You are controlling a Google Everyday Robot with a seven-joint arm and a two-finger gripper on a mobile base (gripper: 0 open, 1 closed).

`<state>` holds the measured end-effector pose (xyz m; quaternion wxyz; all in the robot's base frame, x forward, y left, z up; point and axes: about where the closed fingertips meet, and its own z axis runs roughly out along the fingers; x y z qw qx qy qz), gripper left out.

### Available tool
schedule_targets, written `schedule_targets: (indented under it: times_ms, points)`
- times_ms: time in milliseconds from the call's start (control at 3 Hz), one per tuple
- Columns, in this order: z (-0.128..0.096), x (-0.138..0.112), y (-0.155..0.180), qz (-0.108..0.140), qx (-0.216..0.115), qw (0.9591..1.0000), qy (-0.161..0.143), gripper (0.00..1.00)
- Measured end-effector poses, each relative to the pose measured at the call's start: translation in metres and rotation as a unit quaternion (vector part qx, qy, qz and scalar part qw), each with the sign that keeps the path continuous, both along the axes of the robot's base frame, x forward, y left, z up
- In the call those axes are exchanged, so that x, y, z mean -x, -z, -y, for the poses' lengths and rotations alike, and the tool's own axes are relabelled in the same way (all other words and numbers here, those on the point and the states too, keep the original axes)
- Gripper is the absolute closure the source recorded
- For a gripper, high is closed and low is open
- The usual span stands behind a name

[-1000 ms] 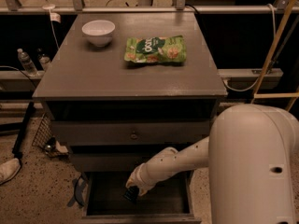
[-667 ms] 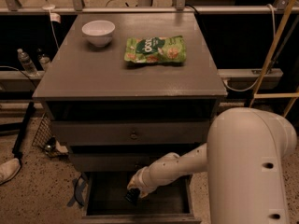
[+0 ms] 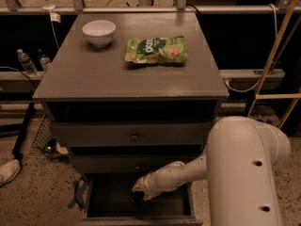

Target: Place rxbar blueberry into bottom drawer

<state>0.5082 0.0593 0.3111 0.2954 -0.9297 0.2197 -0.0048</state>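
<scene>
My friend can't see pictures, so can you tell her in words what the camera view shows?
A white robot arm reaches its gripper down into the open bottom drawer of a grey cabinet. On the cabinet's top sit a white bowl and a green snack bag, apart from each other.

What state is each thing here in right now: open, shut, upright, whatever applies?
bottom drawer: pulled open.
two knobbed drawers: shut.
bowl: upright on the cabinet top.
green snack bag: lying flat on the cabinet top.
gripper: down inside the bottom drawer.
</scene>
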Motion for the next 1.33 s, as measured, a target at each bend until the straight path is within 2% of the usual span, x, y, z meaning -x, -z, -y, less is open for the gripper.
schedule_targets:
  times_ms: [667,1333]
  points:
    - [0.003,-0.009,0.035,-0.021,-0.009,0.9997,0.009,1.0]
    - [0.012,-0.018,0.052,-0.032,-0.004,0.9993,0.018,1.0]
